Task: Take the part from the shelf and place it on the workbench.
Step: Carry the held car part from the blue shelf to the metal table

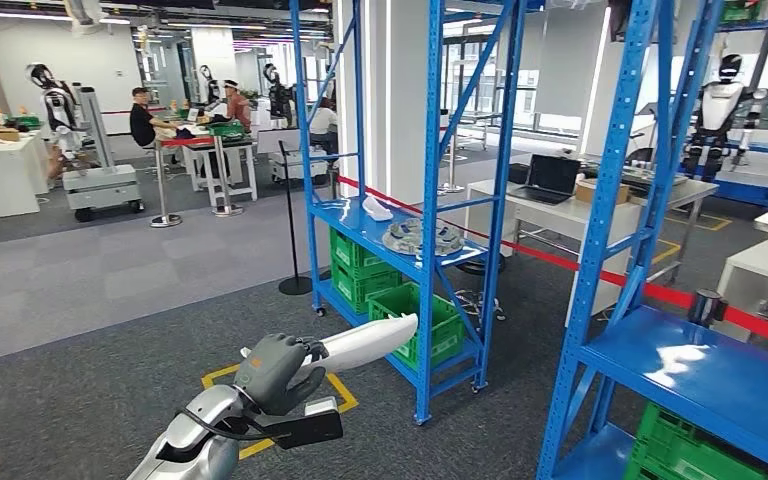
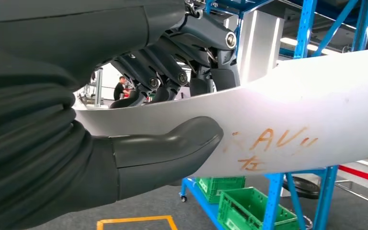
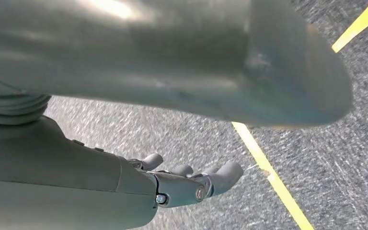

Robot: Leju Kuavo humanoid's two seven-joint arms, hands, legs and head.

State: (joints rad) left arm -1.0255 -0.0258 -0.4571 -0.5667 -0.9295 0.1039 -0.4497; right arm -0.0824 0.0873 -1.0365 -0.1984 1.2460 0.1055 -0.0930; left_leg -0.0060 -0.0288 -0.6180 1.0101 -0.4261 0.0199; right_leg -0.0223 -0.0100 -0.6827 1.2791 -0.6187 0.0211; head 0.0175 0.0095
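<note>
In front of the blue shelf (image 1: pixel 400 230), over the grey carpet, the left hand (image 1: pixel 278 372) grips the white part (image 1: pixel 370 340) — thumb under it, fingers (image 2: pixel 172 72) curled over its top edge, the long end jutting toward the rack. The right hand (image 3: pixel 191 184) hangs over the floor, holding nothing, its fingers loosely bent. The hold sits near one end, so the part's free length could lever it out of the fingers, or clip a shelf upright (image 1: pixel 428 250) on a turn toward the white table (image 1: pixel 600 205) — a judgement only.
</note>
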